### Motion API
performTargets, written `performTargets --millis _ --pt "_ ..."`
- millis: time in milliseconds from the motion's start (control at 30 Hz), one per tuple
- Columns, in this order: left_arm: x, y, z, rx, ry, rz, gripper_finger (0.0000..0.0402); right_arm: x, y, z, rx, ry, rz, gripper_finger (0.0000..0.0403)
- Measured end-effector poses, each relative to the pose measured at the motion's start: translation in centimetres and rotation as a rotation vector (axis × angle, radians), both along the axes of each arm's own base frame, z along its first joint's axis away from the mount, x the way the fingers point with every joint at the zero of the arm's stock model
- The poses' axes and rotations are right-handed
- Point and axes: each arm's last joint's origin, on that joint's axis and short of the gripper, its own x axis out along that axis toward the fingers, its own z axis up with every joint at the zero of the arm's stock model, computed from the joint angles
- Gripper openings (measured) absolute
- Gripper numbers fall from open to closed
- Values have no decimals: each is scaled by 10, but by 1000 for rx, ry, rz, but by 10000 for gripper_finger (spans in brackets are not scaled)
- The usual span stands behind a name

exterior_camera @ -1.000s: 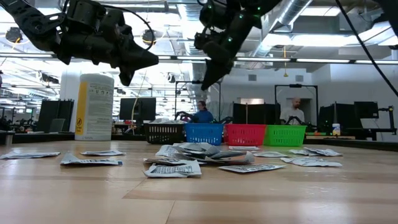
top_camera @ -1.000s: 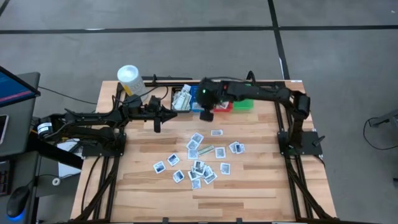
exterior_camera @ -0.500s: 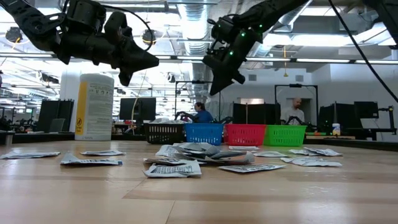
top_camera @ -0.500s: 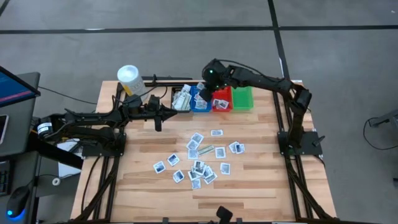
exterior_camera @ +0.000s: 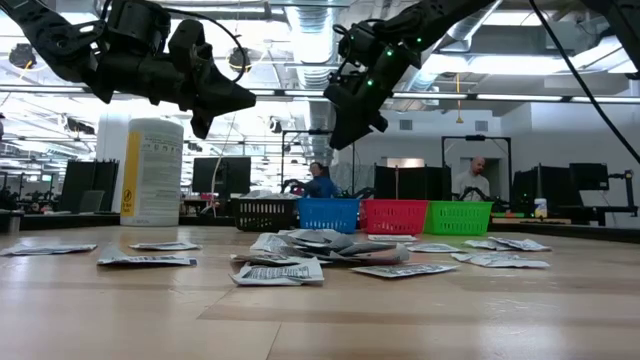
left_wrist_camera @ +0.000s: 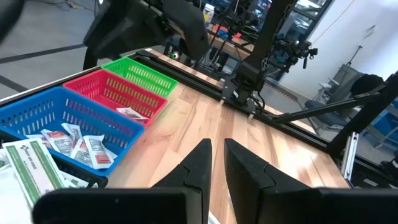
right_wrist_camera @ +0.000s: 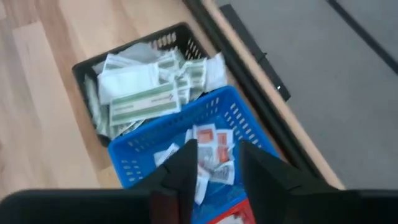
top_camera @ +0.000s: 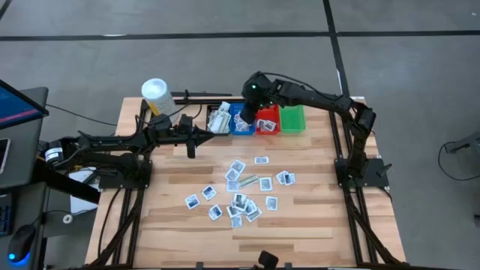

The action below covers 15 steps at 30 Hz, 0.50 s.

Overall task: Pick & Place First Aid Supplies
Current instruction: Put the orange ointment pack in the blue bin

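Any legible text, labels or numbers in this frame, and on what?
No text can be read.
Tub: yellow label with dark print, too small.
Green-striped packets in black bin: print blurred.
Packets in blue bin: red marks, no readable words.
Packets on table: dark marks, too small.

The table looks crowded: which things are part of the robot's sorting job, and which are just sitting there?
Part of the job:
- loose packets scattered mid-table
- packets in the blue bin
- black bin, blue bin, red bin, green bin
- right hand, above the blue bin
- left hand, waiting near the black bin

Just lying about:
- white tub at the table's corner
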Motion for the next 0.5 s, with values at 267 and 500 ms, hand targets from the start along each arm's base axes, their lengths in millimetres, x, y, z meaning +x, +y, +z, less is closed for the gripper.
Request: performTargets --millis 267,500 --pt "6 -18 0 -39 0 -86 43 -3 36 -12 66 212 122 159" --pt "12 -48 0 -37 4 -196 43 14 85 -12 47 224 262 173"
